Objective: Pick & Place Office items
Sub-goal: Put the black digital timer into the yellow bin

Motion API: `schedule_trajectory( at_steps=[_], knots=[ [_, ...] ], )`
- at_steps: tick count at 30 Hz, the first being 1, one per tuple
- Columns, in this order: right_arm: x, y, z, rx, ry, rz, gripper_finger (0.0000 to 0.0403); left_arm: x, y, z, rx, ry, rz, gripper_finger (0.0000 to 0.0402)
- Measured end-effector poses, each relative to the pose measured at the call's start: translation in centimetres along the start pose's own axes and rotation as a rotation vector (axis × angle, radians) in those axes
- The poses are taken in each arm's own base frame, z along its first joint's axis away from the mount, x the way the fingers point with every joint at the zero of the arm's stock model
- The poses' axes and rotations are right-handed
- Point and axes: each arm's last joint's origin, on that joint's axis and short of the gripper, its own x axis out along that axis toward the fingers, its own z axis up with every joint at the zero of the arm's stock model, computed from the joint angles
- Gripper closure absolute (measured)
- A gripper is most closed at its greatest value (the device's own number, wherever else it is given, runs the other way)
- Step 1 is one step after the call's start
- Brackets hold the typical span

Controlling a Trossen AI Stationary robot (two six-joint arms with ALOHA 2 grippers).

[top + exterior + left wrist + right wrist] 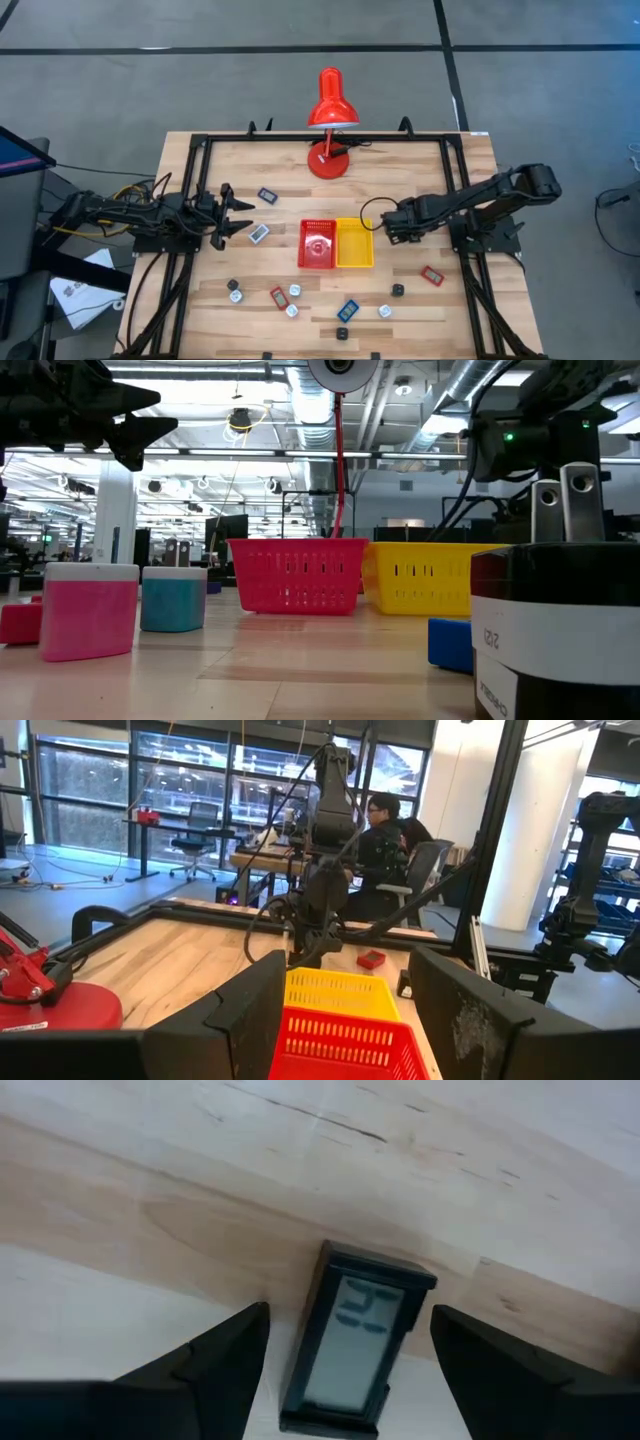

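My right gripper [385,228] points down at the table just right of the yellow tray [354,244]. It is open. In the right wrist view its fingers [225,1360] stand on either side of a small black rectangle with a grey display [355,1342] that lies flat on the wood; a gap shows on both sides. My left gripper [235,215] hovers open left of the red tray [318,244], pointing toward it. Other small items lie scattered: a grey one [259,233], a red one [432,275], a blue one [347,310].
The red desk lamp [329,160] stands at the table's far edge. More tiny pieces lie along the near edge [291,300]. A black frame [200,150] runs around the table. People sit at desks beyond the table [385,830].
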Motion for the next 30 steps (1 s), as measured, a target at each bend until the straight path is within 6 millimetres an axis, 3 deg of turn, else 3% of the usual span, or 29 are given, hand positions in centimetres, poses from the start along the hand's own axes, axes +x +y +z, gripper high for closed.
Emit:
schedule_trajectory(
  at_steps=[14,26,30],
  knots=[
    [0.38,-0.40,-0.21,0.058,0.015,0.033,0.0136,0.00,0.00,0.00,0.000,0.000,0.000,0.0193],
    [0.23,-0.19,-0.15,0.051,0.012,0.070,0.0259,0.00,0.00,0.00,0.000,0.000,0.000,0.0193],
    [0.23,-0.21,-0.09,0.009,-0.018,0.062,0.0266,0.00,0.00,0.00,0.000,0.000,0.001,0.0193]
  ],
)
